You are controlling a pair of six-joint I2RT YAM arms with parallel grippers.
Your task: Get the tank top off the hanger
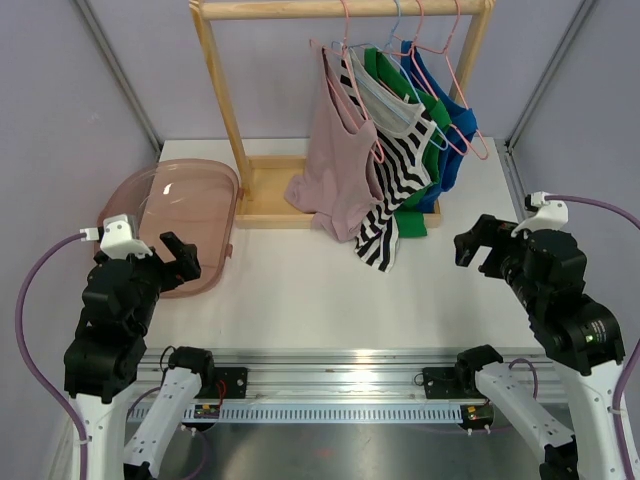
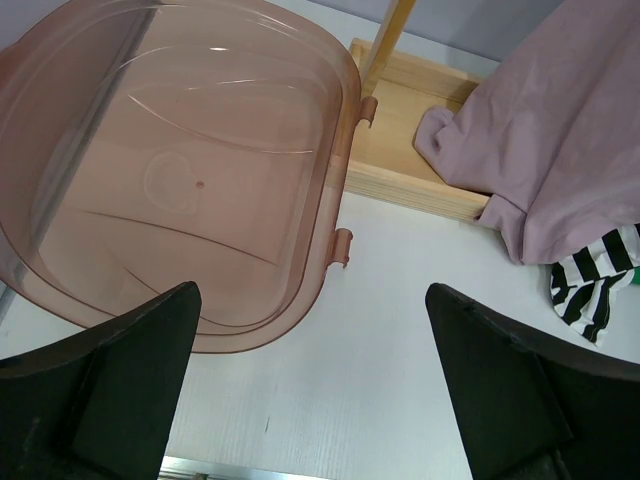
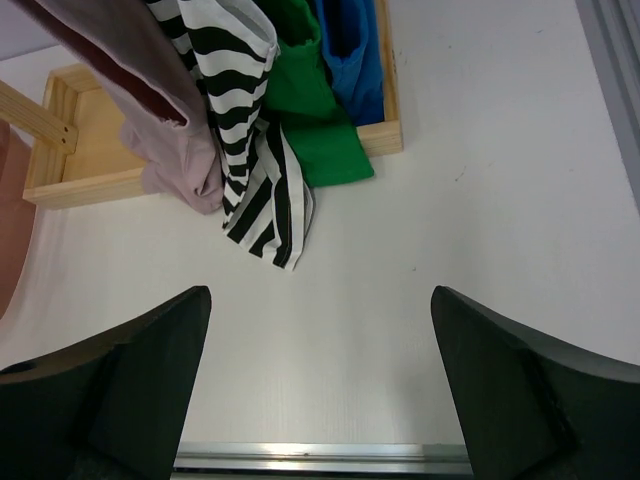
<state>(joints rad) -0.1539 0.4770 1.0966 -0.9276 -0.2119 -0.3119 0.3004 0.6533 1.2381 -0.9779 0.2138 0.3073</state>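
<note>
My left end effector and right end effector hover wide open and empty over the counter. One pink tub lies beside my left. Beyond, one wooden rack carries four hung garments: pink tank top leftmost, then striped top, green top, blue top.

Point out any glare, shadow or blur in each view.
Top external: glare flares on the metal rail and a highlight streaks the pink bin; lighting is even, shadows soft. Left wrist: pale reflections cross the bin's wall; the left pincer is a dark, soft-edged silhouette. Right wrist: the right pincer likewise lacks detail, while the striped top looks sharp.
</note>
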